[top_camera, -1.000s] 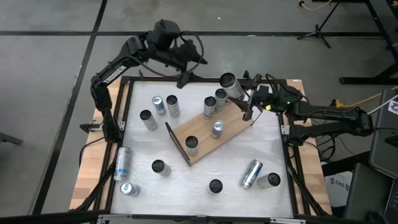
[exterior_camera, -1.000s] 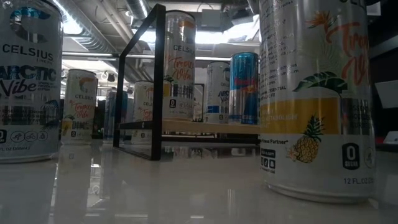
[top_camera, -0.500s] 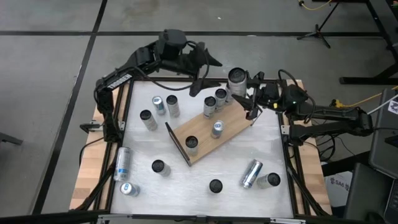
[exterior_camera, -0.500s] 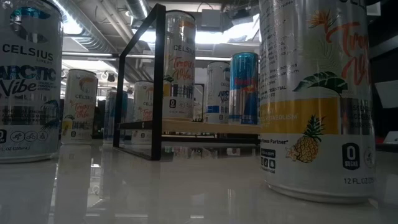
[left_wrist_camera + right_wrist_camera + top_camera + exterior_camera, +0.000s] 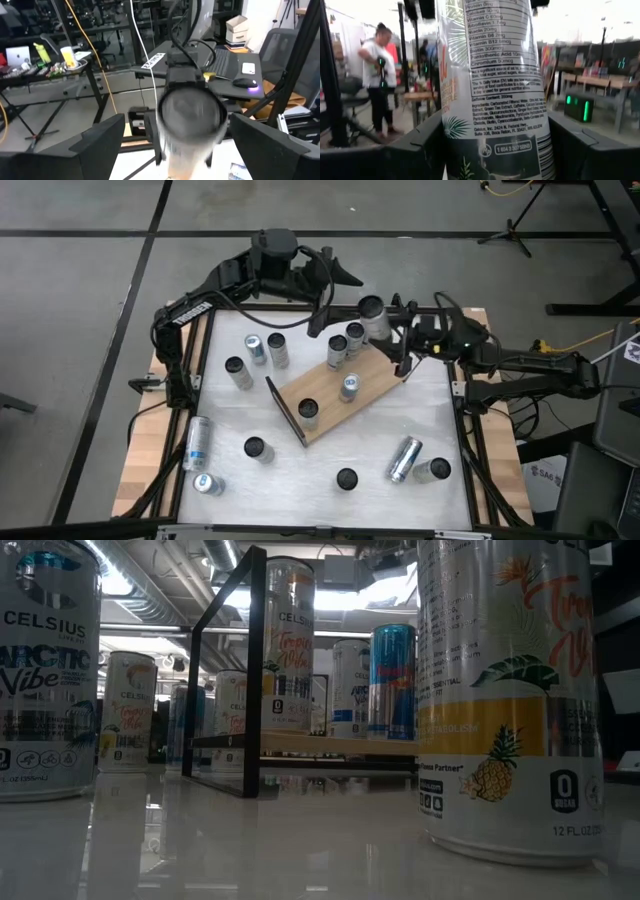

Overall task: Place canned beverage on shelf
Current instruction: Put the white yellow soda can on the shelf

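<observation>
The shelf (image 5: pixel 335 402) is a light-brown board lying aslant on the table's middle, with its dark panel (image 5: pixel 285 412) at the near-left end. Several cans stand on it, such as one (image 5: pixel 349 387) near the middle. My right gripper (image 5: pixel 382 327) is shut on a white can (image 5: pixel 373 318) above the shelf's far right end. The can fills the right wrist view (image 5: pixel 495 90). My left gripper (image 5: pixel 335 290) is open and empty over the table's far edge, just left of the held can, which shows blurred in its wrist view (image 5: pixel 192 115). My right gripper pinches the can's side wall (image 5: pixel 451 145) between its two fingers (image 5: pixel 420 147), one on each side. The fingers come about level from the table's right side and lie across the can. The can is lifted clear, nearly upright, with its top (image 5: pixel 370 307) up.
Loose cans stand on the table left of the shelf (image 5: pixel 254 346) and near the front (image 5: pixel 346 478). Others lie on their sides at the near right (image 5: pixel 405 458) and at the left edge (image 5: pixel 197 442). A black frame rims the table. A person stands in the room beyond (image 5: pixel 377 75).
My left gripper has swung along the table's far edge toward the right, closer to the held can, and stays open. My right gripper has shifted the can slightly over the shelf's far right end, still lifted.
</observation>
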Tool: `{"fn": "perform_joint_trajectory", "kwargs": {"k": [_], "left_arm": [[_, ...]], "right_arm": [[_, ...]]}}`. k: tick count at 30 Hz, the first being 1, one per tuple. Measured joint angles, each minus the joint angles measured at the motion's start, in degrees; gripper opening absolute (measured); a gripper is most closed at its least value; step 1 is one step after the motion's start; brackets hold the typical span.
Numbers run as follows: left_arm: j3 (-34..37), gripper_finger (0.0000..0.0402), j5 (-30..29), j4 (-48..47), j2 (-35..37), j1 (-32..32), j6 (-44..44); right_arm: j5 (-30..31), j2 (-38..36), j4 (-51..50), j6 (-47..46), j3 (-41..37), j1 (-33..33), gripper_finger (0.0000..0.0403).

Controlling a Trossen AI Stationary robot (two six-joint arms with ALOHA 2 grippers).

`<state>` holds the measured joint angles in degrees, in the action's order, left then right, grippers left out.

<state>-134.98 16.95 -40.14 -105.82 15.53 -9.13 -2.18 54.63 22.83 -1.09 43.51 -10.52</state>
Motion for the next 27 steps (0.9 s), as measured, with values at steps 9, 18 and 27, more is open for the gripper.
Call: {"fn": "perform_joint_trajectory", "kwargs": {"k": [9, 18, 27], "left_arm": [[0.00, 0.0353, 0.02, -1.89, -0.02, -0.11, 1.58], [0.00, 0.0353, -3.27, -8.67, -0.02, -1.78, 1.27], [1.22, 0.0353, -9.20, -15.78, 0.01, -4.12, 3.35]], "right_arm": [[-1.53, 0.02, -11.49, -0.35, 0.00, 0.00, 0.0250], [-2.88, 0.00, -14.56, -0.38, -0.02, 0.00, 0.0250], [-4.55, 0.00, -17.82, -0.32, -0.02, 0.04, 0.0250]]}}
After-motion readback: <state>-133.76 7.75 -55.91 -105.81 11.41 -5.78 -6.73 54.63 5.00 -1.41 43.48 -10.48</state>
